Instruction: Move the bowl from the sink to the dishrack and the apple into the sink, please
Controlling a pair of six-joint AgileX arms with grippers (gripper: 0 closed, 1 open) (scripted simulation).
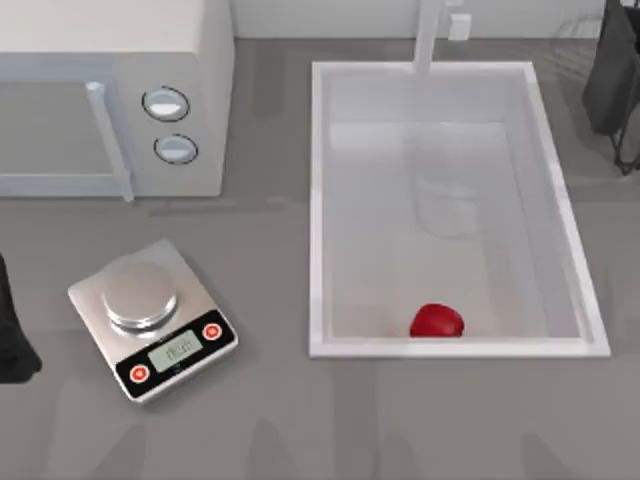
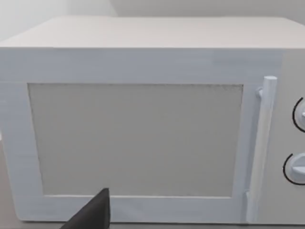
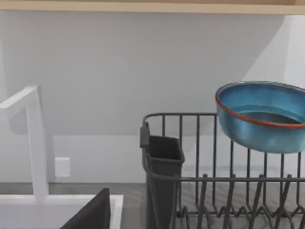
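Observation:
The red apple [image 1: 437, 321] lies inside the white sink [image 1: 318, 200], against its near wall. In the right wrist view the blue bowl [image 3: 261, 117] with its reddish rim sits tilted on the upright wires of the dark grey dishrack [image 3: 209, 183], to the right of the tap [image 3: 33, 143]. My right gripper [image 3: 93, 213] is drawn back from the rack, and its arm [image 1: 614, 80] is out of the top view. My left arm [image 1: 12, 335] is parked at the left edge, its gripper [image 2: 93, 213] facing the microwave door.
A white microwave [image 1: 110, 100] with two round knobs stands at the back left. A silver scale [image 1: 152, 318] with red buttons sits in front of it. A dark cutlery cup [image 3: 162, 191] hangs on the rack's end nearest the sink. Grey counter runs along the front.

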